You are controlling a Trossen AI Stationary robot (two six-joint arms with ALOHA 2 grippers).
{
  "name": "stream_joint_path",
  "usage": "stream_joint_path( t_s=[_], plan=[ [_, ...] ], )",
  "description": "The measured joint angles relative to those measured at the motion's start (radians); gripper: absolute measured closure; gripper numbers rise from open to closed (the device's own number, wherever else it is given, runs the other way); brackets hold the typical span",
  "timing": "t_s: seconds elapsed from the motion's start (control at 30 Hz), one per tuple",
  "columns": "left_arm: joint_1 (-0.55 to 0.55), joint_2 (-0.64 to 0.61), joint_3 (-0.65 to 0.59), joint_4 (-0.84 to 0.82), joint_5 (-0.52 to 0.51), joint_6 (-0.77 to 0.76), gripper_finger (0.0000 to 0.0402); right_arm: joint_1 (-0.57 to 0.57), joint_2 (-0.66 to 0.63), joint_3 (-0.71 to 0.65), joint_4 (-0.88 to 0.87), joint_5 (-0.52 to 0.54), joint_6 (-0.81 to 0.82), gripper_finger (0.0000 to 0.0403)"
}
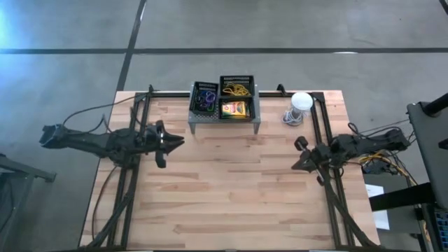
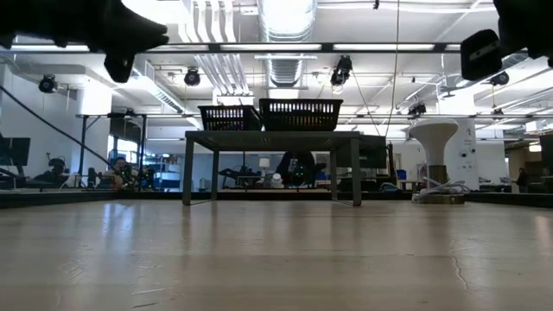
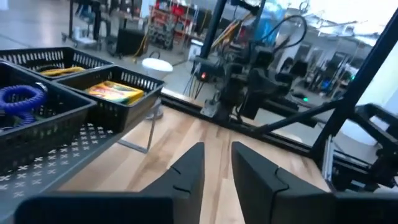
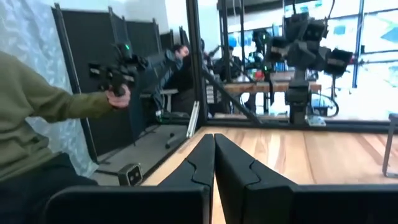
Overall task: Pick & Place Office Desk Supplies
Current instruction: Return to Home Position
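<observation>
The left gripper (image 3: pixel 217 149) is held empty, fingers slightly parted, near the rack (image 1: pixel 224 122); the right gripper (image 4: pixel 214 138) is closed on nothing, well apart. In the black baskets (image 1: pixel 239 80), the crayon boxes (image 1: pixel 235 108) are judged light and stiff, best gripped across their narrow sides. The limp loop bands (image 1: pixel 204 100) and rubber bands (image 1: pixel 236 89) are best pinched by one strand.

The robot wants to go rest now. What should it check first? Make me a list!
1. Left gripper carries nothing: ok, fingers a little apart with nothing between them.
2. Right gripper carries nothing: ok, shut with nothing in it.
3. Crayon box sits inside a basket on the rack: ok.
4. Loop bands and rubber bands lie in their baskets: ok.
5. No supplies lie loose on the table: ok, judging by the high view.
6. Person's hand is far enough from the right arm: cannot tell.
</observation>
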Motion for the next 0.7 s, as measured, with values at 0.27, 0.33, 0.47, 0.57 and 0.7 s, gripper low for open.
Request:
stream_joint_path(
  t_s=[0.27, 0.33, 0.47, 0.57, 0.7],
  plan=[
    [0.061, -0.196, -0.155, 0.016, 0.049, 0.040, 0.0330, -0.002, -0.142, -0.073, -0.023, 0.039, 0.011, 0.0394],
    [0.076, -0.249, -0.193, 0.013, 0.073, 0.045, 0.0330, -0.003, -0.139, -0.073, -0.023, 0.074, 0.017, 0.0394],
    [0.111, -0.352, -0.253, 0.004, 0.109, 0.055, 0.0330, -0.003, -0.133, -0.073, -0.025, 0.223, 0.015, 0.0394],
    [0.130, -0.428, -0.293, 0.004, 0.159, 0.075, 0.0330, -0.003, -0.131, -0.073, -0.029, 0.302, -0.008, 0.0394],
    [0.151, -0.523, -0.335, 0.003, 0.197, 0.111, 0.0330, -0.003, -0.131, -0.073, -0.036, 0.317, -0.066, 0.0394]
  ],
)
